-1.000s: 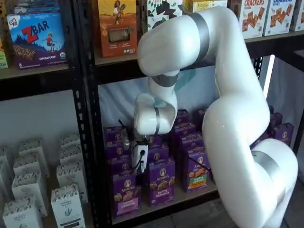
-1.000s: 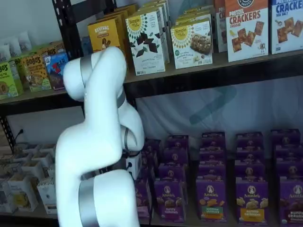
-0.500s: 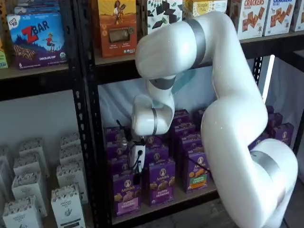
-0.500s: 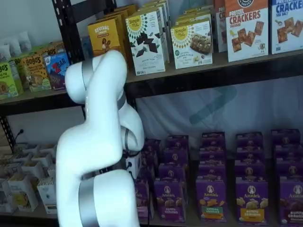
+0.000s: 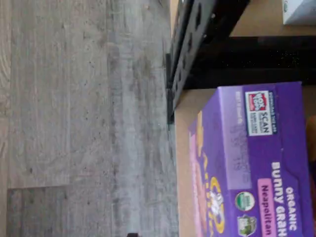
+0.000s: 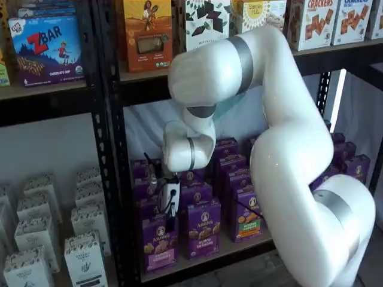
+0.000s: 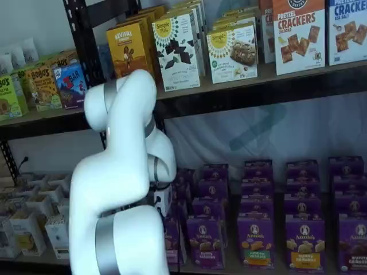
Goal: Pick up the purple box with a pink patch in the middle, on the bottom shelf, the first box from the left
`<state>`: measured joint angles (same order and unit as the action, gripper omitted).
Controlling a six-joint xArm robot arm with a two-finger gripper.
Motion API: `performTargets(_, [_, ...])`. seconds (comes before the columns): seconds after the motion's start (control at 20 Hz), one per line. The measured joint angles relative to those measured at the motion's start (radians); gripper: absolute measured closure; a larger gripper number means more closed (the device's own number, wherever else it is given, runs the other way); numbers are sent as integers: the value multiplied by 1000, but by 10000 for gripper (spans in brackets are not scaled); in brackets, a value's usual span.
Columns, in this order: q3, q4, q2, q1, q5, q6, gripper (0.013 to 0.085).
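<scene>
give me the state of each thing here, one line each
purple box: upright at the front of its row, pink panel facing out, not held
tool: just above the purple box; open or shut cannot be told
bottom shelf: stocked with rows of upright purple cartons
upper shelf: lined with upright boxes

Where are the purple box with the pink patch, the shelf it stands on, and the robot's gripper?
purple box [image 6: 159, 242]: a shelf view, on its front face.
bottom shelf [image 6: 206, 258]: a shelf view, on its front edge.
gripper [image 6: 169, 225]: a shelf view, at the dark fingertips above the box.
</scene>
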<state>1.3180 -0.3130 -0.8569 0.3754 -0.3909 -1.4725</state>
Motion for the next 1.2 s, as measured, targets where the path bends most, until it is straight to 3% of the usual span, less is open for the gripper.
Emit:
performTargets(0.25, [51, 11, -38, -5, -8, 7, 130])
performTargets(0.85, [175, 125, -138, -14, -64, 104, 130])
performTargets(1.2, [235, 136, -201, -18, -63, 109, 130])
